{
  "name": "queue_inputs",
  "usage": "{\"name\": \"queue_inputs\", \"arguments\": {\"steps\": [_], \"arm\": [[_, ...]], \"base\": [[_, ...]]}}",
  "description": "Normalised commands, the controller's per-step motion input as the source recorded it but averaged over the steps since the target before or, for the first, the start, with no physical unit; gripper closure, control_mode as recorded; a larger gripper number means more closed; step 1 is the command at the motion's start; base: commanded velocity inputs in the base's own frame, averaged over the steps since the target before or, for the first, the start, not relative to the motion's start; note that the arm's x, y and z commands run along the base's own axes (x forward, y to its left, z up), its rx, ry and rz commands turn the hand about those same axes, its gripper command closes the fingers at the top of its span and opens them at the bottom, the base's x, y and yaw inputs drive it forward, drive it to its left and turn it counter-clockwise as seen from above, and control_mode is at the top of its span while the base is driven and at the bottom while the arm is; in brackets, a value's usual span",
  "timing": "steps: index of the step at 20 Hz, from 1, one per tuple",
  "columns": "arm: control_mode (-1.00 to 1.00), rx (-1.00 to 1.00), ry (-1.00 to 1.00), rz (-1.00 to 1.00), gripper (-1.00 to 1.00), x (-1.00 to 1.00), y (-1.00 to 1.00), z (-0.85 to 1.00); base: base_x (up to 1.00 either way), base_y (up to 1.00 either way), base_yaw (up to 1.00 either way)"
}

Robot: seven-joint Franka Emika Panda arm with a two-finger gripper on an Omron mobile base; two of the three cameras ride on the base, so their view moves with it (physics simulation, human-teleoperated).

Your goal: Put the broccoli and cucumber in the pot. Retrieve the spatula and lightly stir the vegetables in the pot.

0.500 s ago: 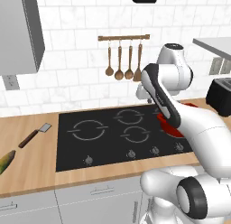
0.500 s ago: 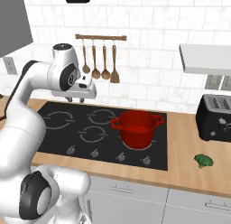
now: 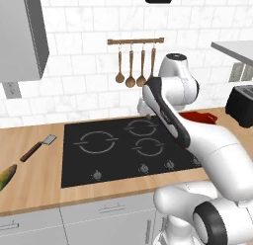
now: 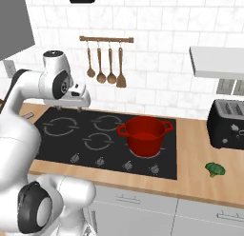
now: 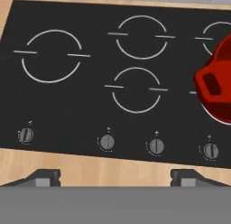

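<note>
The robot's hand (image 5: pixel 115 175), fingers spread and empty, hangs above the black cooktop (image 5: pixel 90 110). The round deep red pot (image 4: pixel 144 134) sits on its right side; the small dark-green broccoli (image 4: pixel 215 170) lies right of it on the wooden counter (image 4: pixel 200 178), seemingly well apart.

Red pot (image 4: pixel 144 135) on hob; broccoli (image 4: pixel 215 170), cucumber (image 3: pixel 7 176), spatula (image 3: pixel 37 147) on counter

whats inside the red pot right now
The pot looks empty: its red inner wall shows, though the bottom is hidden by the rim. The broccoli lies on the counter, the cucumber too.
</note>
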Motion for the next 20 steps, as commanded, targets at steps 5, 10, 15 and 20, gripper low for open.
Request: {"name": "queue_inputs", "arguments": {"steps": [5,10,15,20], "arm": [[-1.0,0.0,0.0,0.03,-1.0,-0.34,0.0,0.0],[-1.0,0.0,0.0,0.06,-1.0,-0.37,0.09,0.0],[-1.0,0.0,0.0,0.05,-1.0,-0.26,0.05,-0.02],[1.0,0.0,-0.02,0.0,-1.0,-0.04,0.1,-0.02]], "base": [[0.0,0.0,0.0],[0.0,0.0,0.0],[0.0,0.0,0.0],[-0.16,0.73,0.0]]}}
